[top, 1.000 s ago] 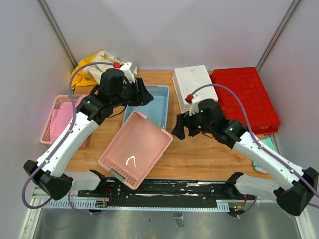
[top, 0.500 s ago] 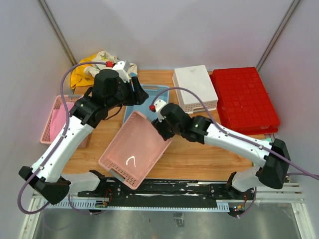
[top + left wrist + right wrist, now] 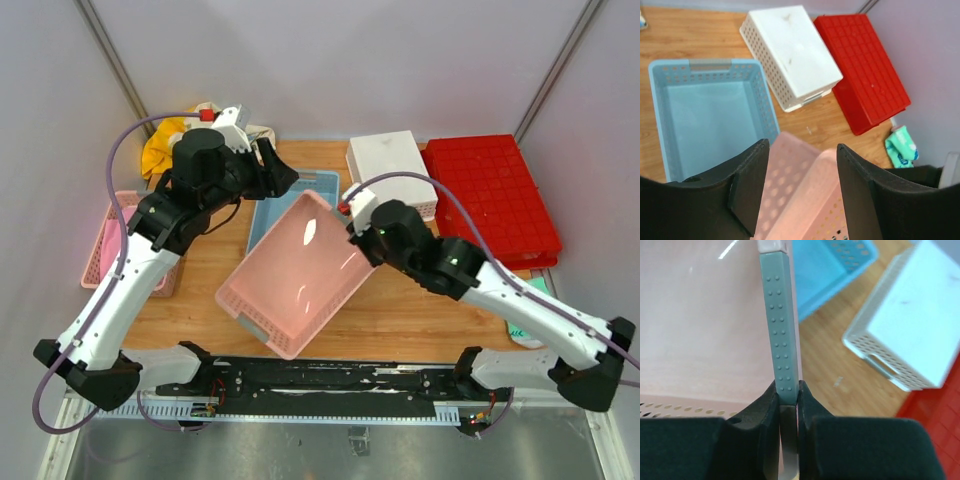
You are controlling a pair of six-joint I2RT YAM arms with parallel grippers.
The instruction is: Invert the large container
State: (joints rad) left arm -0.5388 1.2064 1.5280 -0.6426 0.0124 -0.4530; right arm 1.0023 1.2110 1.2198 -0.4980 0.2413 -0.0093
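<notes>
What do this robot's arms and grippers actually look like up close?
Both the left arm and right arm are slim white tubes joined by chunky black joints on black bases. A thin purple cable loops along each, ending at a small red plug. The left gripper and right gripper have two matte black fingers each.

Two pink baskets (image 3: pixel 300 275) (image 3: pixel 103 245), one blue basket (image 3: pixel 710 120), one white basket (image 3: pixel 388 160), one red bin (image 3: pixel 490 195), one teal packet (image 3: pixel 901 147).
</notes>
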